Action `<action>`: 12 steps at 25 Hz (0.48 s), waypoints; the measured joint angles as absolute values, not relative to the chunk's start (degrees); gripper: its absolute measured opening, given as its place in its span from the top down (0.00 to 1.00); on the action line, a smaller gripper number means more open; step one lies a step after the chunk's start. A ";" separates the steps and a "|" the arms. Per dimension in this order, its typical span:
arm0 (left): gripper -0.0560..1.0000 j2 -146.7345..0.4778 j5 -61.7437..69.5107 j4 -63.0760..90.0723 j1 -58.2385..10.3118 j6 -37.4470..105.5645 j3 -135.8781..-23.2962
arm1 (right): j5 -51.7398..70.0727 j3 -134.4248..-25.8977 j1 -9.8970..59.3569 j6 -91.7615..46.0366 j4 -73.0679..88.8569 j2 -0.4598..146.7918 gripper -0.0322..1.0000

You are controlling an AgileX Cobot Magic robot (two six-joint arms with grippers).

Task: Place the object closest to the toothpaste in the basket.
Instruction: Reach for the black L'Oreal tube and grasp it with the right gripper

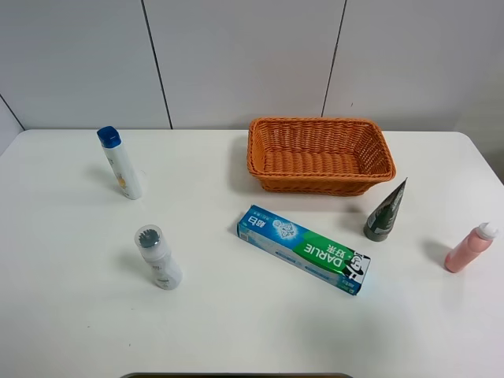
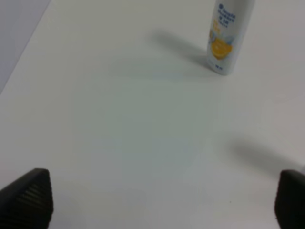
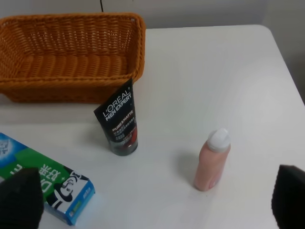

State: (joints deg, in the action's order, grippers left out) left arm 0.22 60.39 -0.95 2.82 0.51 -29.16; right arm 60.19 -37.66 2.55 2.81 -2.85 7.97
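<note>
The toothpaste (image 1: 303,248) is a blue-green Darlie box lying flat in the middle of the table; one end of it shows in the right wrist view as toothpaste (image 3: 47,179). Closest to it stands a dark L'Oreal tube (image 1: 386,213), upright on its cap, just past the box's right end and in front of the basket's right corner; the right wrist view also shows this tube (image 3: 119,119). The orange wicker basket (image 1: 319,153) sits empty at the back. My right gripper (image 3: 153,198) is open above the table, short of the tube. My left gripper (image 2: 159,200) is open over bare table.
A pink bottle (image 1: 468,248) stands near the right edge, also seen as pink bottle (image 3: 212,160). A white blue-capped bottle (image 1: 120,163) stands at the left, shown as bottle (image 2: 228,36). A white grey-capped bottle (image 1: 157,256) stands front left.
</note>
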 joint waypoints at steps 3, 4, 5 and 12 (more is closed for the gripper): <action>0.06 0.22 60.39 -0.95 2.82 0.51 -29.16 | 60.19 -40.21 2.55 4.32 -2.85 12.79 0.01; 0.06 0.22 60.39 -0.95 2.82 0.51 -29.16 | 60.12 -41.18 2.55 4.69 -2.85 14.30 0.01; 0.06 0.22 60.39 -0.95 2.82 0.51 -29.16 | 60.02 -42.01 2.55 5.34 -2.85 16.18 0.01; 0.06 0.22 60.39 -0.95 2.82 0.51 -29.16 | 56.92 -48.58 2.55 13.36 -2.85 28.39 0.01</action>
